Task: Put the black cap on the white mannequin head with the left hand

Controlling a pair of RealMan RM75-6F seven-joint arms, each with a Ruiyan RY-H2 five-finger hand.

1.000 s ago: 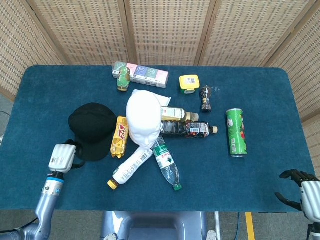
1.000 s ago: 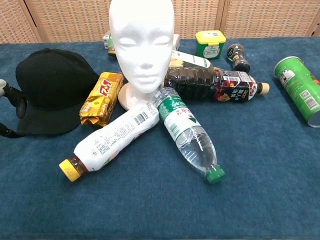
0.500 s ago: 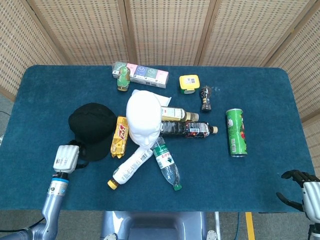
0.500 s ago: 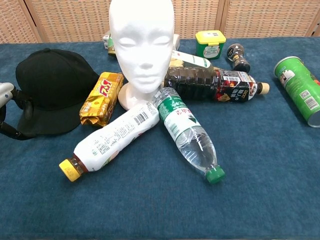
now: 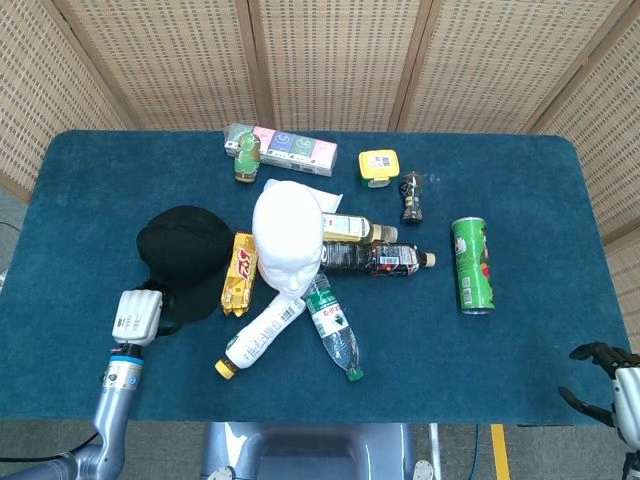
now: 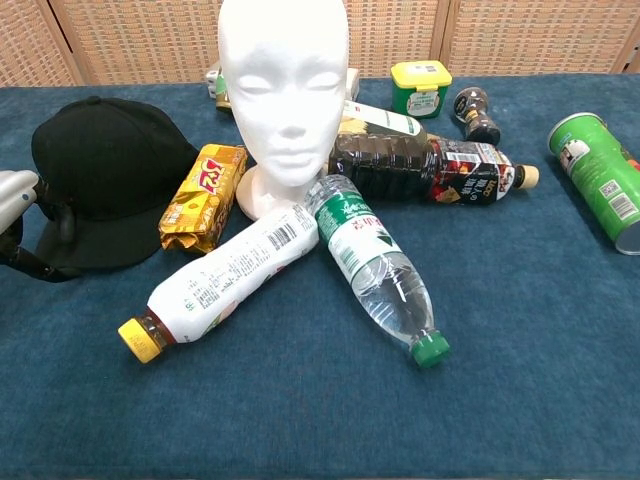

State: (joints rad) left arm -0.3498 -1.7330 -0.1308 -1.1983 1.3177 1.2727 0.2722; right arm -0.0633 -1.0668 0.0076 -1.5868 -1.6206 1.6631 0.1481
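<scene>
The black cap (image 5: 185,255) lies flat on the blue table, left of the upright white mannequin head (image 5: 288,240). In the chest view the cap (image 6: 105,170) sits at the left and the mannequin head (image 6: 283,80) stands bare at the top centre. My left hand (image 5: 140,315) is at the cap's near-left brim edge. In the chest view the left hand (image 6: 25,225) shows dark fingers (image 6: 62,215) spread over and beside the brim, not closed on it. My right hand (image 5: 600,372) hangs off the table's near-right corner, fingers apart and holding nothing.
A yellow snack pack (image 5: 240,273) lies between cap and head. A white bottle (image 5: 262,335), a water bottle (image 5: 332,328) and a dark bottle (image 5: 375,258) fan out around the head's base. A green can (image 5: 471,264) lies right; a yellow-lidded jar (image 5: 378,166) and a box (image 5: 285,148) stand behind.
My left hand has slid right and nearer, closing in on the cap's brim. My right hand has barely moved. The cap has not moved.
</scene>
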